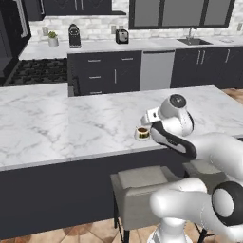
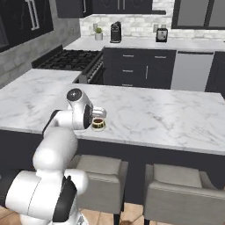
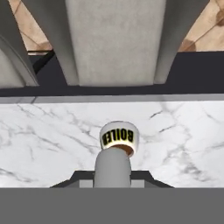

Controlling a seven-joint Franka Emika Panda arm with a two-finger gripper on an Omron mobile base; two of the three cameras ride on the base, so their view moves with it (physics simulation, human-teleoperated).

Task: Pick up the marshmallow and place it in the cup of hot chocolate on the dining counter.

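Cup of hot chocolate (image 1: 142,133): on dining counter (image 1: 71,123), near front edge, above grey stool (image 1: 142,190); brown liquid visible, dark lettering on wall.
Marshmallow (image 3: 112,168): pale cylinder in hand view, just before cup.
Gripper (image 3: 112,175): beside cup; fingers clamped on marshmallow.

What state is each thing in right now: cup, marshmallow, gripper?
cup of hot chocolate: upright on the dining counter, brown liquid showing.
marshmallow: held between the fingers, close by the cup, not in it.
gripper: shut on the marshmallow.
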